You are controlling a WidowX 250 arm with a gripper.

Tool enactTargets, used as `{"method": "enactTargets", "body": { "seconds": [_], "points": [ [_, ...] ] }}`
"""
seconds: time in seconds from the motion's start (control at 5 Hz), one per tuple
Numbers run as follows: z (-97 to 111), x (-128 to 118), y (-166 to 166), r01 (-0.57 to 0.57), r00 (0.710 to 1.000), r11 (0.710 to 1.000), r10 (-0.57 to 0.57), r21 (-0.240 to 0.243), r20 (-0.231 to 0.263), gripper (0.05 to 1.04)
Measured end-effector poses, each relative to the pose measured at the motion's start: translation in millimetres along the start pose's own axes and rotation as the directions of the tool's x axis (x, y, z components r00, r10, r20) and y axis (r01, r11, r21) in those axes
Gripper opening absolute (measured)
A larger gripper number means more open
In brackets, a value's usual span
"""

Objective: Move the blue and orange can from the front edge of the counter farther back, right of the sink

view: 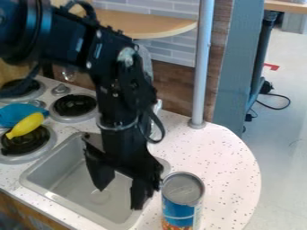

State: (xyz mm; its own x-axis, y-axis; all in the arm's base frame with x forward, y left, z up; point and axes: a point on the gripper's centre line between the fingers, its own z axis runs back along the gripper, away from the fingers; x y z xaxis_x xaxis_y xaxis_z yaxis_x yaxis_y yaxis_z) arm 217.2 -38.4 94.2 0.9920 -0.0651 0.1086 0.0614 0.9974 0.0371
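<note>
Speckled tabletop (231, 166) gives the upright can (182, 191) level support beside the sink (67, 174), over which the hand (120, 185) hangs wide, holding nothing.

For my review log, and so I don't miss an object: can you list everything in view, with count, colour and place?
Can: one, blue label, grey lid, counter beside sink
Toy banana: one, yellow, over front-left burner
Blue object: one, blue, beside banana
Burners: three, black, left
Sink: one, grey, below gripper
Counter: one, white speckled, around sink
Pole: one, silver, rising from counter
Shelf: one, light wood, top
Cable: one, black, floor at right
Arm: one, black, from upper left
Gripper: one, black, over sink
</note>
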Motion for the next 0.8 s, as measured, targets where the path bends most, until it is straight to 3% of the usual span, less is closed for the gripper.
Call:
{"method": "enactTargets", "body": {
  "seconds": [0.4, 0.8],
  "points": [
    [-21.5, -12.7, -13.3, 0.014, 1.000, 1.000, -0.014, 0.009, 0.021, 1.000],
    [-51.8, -27.5, -23.6, 0.014, 1.000, 0.999, -0.014, 0.031, 0.000, 1.000]
  ]
}}
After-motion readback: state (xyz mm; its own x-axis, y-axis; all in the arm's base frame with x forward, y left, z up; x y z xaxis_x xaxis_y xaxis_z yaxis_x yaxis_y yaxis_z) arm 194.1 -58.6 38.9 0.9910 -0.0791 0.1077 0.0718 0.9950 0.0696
